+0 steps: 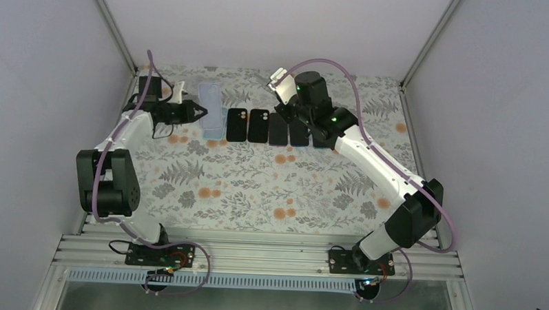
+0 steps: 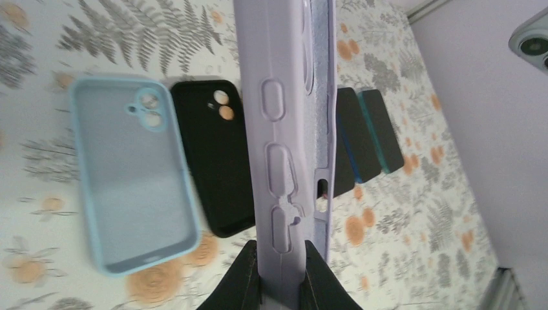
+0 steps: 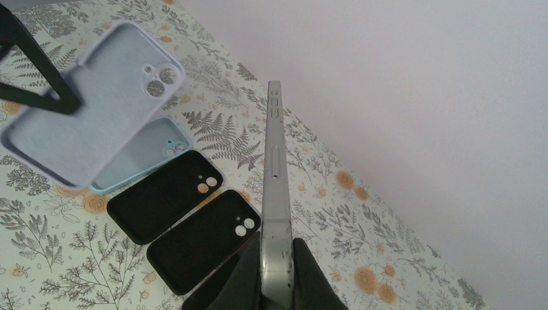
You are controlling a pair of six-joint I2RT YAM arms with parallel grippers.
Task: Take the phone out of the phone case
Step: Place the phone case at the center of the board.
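Note:
My left gripper [image 2: 282, 271] is shut on one long side of an empty lilac phone case [image 2: 284, 116], held edge-on above the table. In the right wrist view the same case [image 3: 90, 103] hangs in the air with its hollow side showing, and the left fingers [image 3: 39, 71] pinch its long side. My right gripper [image 3: 276, 271] is shut on the lower end of the silver phone [image 3: 276, 174], which stands edge-on, clear of the case. From the top camera the phone [image 1: 281, 85] is raised at the back centre and the case [image 1: 210, 104] is at the back left.
A light blue case [image 2: 132, 181] lies flat under the lilac one. Two black cases [image 3: 165, 197] [image 3: 203, 242] lie beside it, then darker ones [image 2: 358, 139] in a row along the back of the floral table [image 1: 257, 189]. White walls enclose three sides.

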